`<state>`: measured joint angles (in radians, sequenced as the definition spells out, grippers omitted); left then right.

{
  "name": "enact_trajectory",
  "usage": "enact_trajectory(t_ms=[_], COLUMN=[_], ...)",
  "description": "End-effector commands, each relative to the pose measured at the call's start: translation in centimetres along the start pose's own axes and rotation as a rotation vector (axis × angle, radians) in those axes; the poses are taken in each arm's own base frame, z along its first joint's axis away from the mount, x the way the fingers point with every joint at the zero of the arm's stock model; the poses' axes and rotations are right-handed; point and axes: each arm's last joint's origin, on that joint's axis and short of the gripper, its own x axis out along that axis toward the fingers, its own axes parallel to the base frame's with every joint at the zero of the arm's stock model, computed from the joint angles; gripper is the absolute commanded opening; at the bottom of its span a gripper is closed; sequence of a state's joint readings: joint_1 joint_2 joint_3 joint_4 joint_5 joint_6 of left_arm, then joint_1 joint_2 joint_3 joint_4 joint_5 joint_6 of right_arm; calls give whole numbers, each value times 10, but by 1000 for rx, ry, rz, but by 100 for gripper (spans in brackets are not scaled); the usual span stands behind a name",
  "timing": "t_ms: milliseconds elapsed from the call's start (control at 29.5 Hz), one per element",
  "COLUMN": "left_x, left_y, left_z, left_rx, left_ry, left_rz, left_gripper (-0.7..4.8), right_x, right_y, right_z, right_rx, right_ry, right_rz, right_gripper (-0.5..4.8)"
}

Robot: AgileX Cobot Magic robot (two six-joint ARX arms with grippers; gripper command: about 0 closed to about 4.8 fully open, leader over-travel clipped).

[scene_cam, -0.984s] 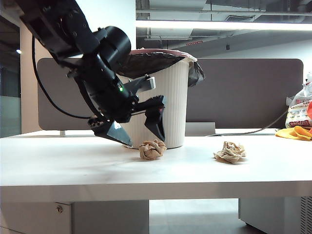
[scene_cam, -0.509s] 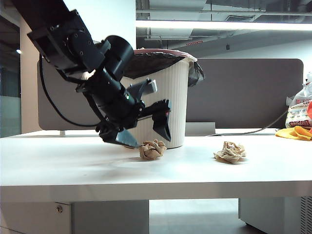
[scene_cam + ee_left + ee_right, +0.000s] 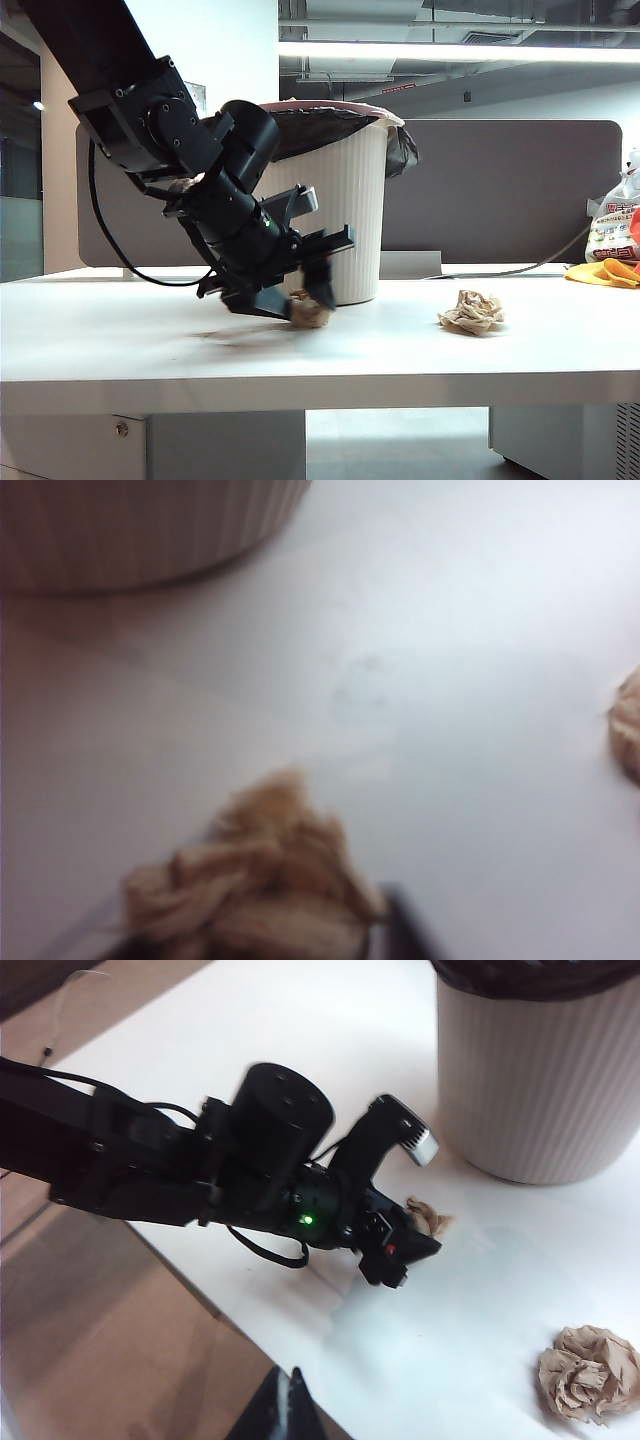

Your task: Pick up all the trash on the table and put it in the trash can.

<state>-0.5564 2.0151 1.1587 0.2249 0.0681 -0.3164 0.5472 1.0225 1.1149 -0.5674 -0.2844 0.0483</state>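
Two claws, left claw round paper wad by trash can, right claw closed up

text: none legible | printed bag: red marks, too small to read

The trash is looking like rough, crumpled tan paper. The table is showing a smooth white top. The trash can is showing ribbed white plastic.
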Motion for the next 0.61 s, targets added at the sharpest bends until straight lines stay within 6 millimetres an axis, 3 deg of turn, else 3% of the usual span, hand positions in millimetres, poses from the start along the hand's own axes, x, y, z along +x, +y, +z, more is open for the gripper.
enact_trajectory(t_ms=[34,170,305,441,611], left_x=[0,-4,-20,-54,-114], left_y=[-2,-5,-17,-34,-56], left_z=[1,7,30,66,118], left_rx=[-11,-9,5,39,97], left_ry=[-1,-1,-55,-151,-349], left_rz=[-29,-96,-189,-335,-418], left_gripper=[-6,-6,-6,-6,-6], right_x=[-2,-3,-4,-8,-20], right_y=[1,1,2,2,4], right_z=[2,3,4,8,18], right_rx=[-1,-4,-13,-29,-53], right_ry=[-16,-24,-45,-91,-199], right_rz=[8,8,9,4,-50], right_gripper=[-4,-4,-4,-4,-4])
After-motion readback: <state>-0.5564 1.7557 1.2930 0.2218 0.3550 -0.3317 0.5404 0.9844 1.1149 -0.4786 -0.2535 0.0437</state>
